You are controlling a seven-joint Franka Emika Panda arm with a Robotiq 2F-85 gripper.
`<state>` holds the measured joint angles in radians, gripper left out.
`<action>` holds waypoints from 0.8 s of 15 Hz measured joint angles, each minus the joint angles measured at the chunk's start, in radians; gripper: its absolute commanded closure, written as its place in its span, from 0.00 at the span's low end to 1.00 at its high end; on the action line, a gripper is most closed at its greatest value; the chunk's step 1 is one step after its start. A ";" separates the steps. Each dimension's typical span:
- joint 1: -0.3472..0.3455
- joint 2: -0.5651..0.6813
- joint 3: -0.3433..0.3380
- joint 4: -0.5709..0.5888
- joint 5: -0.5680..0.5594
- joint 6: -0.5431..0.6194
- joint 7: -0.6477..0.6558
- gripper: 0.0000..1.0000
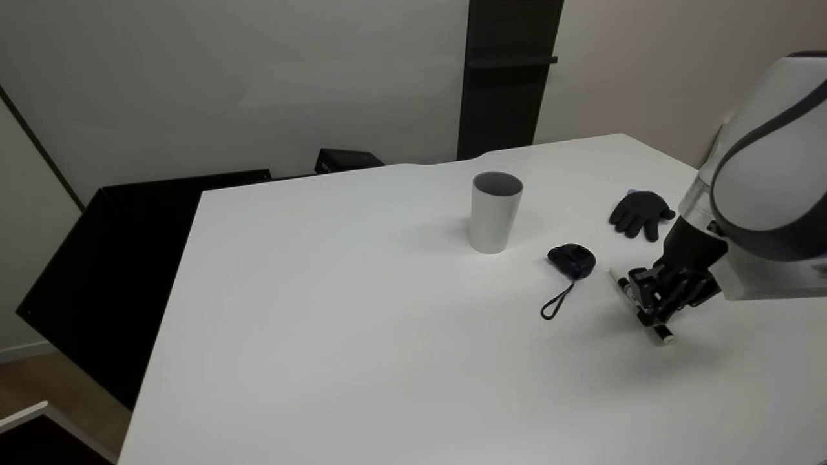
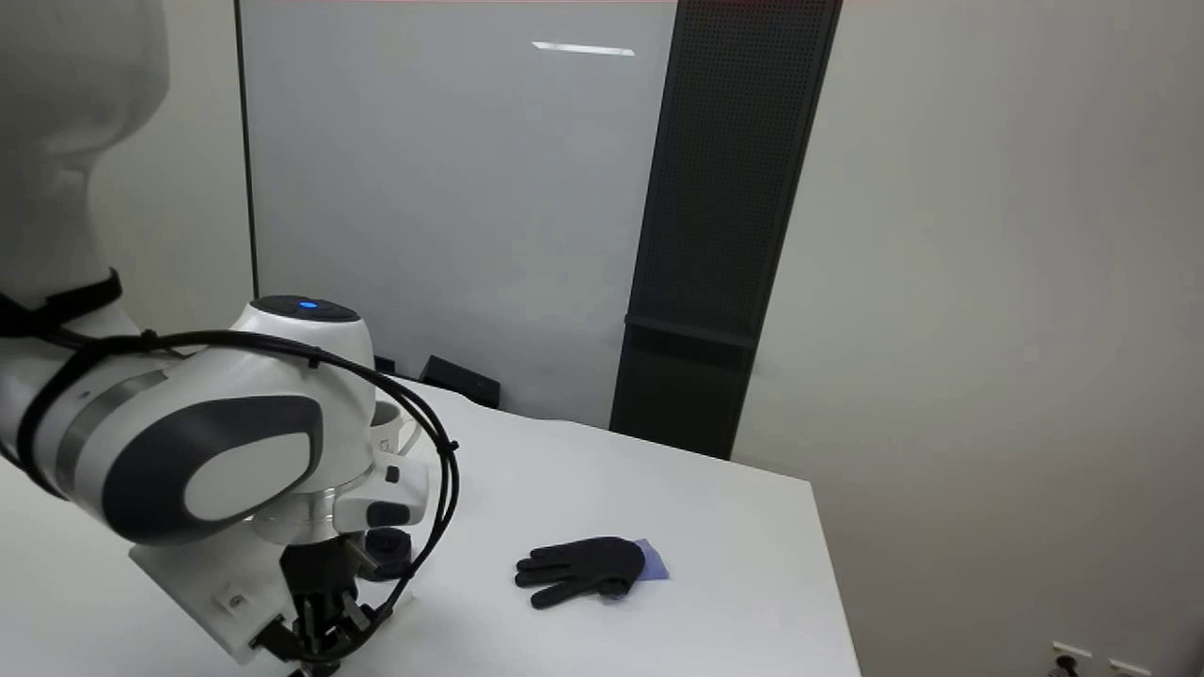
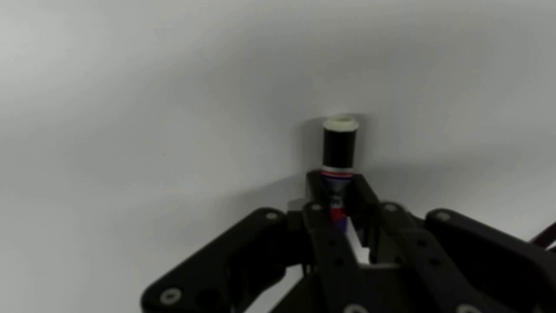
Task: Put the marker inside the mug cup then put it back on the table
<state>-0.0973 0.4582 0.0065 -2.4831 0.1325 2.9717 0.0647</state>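
"Just below the middle of the wrist view, what is the gripper [image 3: 338,191] doing?"

"It is clamping the marker [image 3: 339,150], a jaw pressing on each side. One end is pointing toward the top of the frame, showing a pale tip, a black band and thin coloured rings."

"How is that looking from outside?"

"At the right of the frame, in an exterior view, the marker is slanting from upper left to lower right, and both ends are sticking out past the gripper. It is sitting close above the table [image 1: 323,323] or on it; which, I cannot tell."

"And where is the cup [image 1: 493,218] standing?"

"Right of centre in the upper half of the frame, upright on the table and well apart from the marker. In an exterior view the arm [image 2: 226,442] is partly covering it, left of centre."

"What else is lying around?"

"A small black object [image 1: 572,261] is resting between the cup and the marker, its cord loop trailing toward the bottom of the frame. Farther up and right, a black glove [image 1: 638,213] is lying on the table, and in both exterior views a blue scrap [image 2: 653,560] is showing at its edge."
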 measured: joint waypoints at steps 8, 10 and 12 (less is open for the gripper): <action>0.023 -0.074 -0.043 0.080 0.111 -0.217 0.138 0.93; 0.015 -0.111 -0.043 0.095 0.152 -0.278 0.143 0.93; 0.003 -0.148 -0.042 0.113 0.203 -0.334 0.144 0.93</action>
<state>-0.0941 0.3100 -0.0359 -2.3699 0.3355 2.6381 0.2090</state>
